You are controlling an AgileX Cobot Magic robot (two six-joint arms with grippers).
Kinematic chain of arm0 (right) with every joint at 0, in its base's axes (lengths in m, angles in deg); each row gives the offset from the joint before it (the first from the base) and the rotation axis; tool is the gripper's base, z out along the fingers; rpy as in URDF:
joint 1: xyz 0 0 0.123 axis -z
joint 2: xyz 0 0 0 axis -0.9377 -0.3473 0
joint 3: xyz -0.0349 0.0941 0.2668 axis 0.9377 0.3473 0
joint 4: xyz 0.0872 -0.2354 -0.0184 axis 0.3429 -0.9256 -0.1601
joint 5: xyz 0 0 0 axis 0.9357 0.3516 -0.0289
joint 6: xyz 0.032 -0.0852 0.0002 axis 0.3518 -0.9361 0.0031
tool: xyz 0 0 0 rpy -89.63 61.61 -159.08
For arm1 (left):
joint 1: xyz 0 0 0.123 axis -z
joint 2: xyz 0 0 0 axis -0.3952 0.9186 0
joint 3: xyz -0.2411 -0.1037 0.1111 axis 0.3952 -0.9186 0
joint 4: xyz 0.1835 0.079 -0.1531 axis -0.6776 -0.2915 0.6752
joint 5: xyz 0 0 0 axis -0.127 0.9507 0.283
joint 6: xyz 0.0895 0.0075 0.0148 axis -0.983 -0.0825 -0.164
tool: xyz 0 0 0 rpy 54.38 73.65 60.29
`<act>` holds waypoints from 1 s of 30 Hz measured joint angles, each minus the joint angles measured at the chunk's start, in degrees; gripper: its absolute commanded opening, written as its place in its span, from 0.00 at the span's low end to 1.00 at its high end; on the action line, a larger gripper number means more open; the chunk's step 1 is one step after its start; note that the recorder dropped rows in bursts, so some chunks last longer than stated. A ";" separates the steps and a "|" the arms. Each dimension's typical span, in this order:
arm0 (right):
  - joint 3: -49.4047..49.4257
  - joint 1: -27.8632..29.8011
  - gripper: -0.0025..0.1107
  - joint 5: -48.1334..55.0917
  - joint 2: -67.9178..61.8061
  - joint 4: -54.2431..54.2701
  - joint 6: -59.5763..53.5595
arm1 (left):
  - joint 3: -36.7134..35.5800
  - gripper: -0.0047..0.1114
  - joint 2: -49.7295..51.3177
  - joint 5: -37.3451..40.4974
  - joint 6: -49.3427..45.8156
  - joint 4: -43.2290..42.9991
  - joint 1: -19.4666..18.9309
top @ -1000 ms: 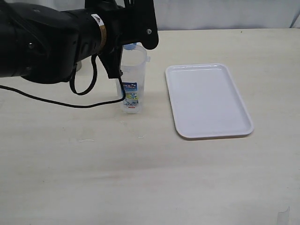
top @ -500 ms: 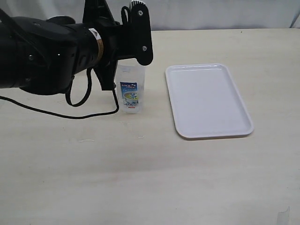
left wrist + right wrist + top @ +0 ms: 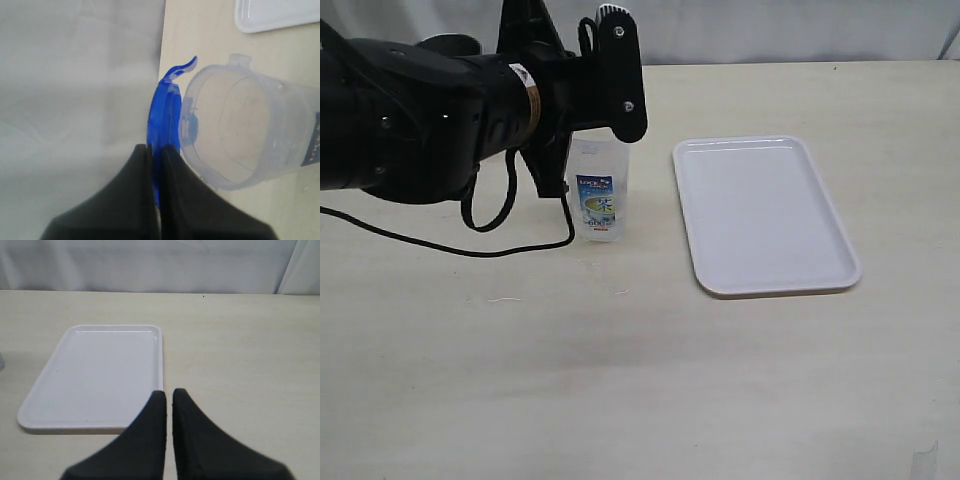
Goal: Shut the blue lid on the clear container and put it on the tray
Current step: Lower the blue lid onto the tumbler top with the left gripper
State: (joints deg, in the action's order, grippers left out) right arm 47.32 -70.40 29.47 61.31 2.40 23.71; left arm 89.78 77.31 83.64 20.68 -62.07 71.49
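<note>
The clear container (image 3: pixel 599 196) stands upright on the table, left of the white tray (image 3: pixel 762 213). My left arm reaches over it and hides its top in the exterior view. In the left wrist view my left gripper (image 3: pixel 156 148) is shut on the blue lid (image 3: pixel 164 116), held edge-on right beside the container's open mouth (image 3: pixel 239 134). The lid touches or nearly touches the rim; one flap curls out at its far end. My right gripper (image 3: pixel 165 393) is shut on nothing, hovering well back from the tray (image 3: pixel 95 375). It does not show in the exterior view.
A black cable (image 3: pixel 470 249) from the left arm loops across the table left of the container. A corner of the tray (image 3: pixel 276 14) shows beyond the container in the left wrist view. A pale curtain runs along the table's far edge.
Over the last second my left arm swung down over the container, covering its top, which showed before. The container sits slightly turned. In the last half second hardly anything moved.
</note>
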 measured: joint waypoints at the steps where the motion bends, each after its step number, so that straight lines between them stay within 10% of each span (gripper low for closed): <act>1: 0.00 0.00 0.06 0.00 0.00 0.00 0.00 | 0.00 0.04 0.00 0.00 0.00 0.10 0.46; 30: 0.00 0.00 0.06 0.00 0.00 0.00 0.00 | 0.00 0.04 0.00 0.19 -10.13 12.90 2.37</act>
State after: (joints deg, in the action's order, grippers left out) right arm 47.32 -70.40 29.47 61.31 2.40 23.71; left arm 89.78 77.31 83.83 10.55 -49.17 73.86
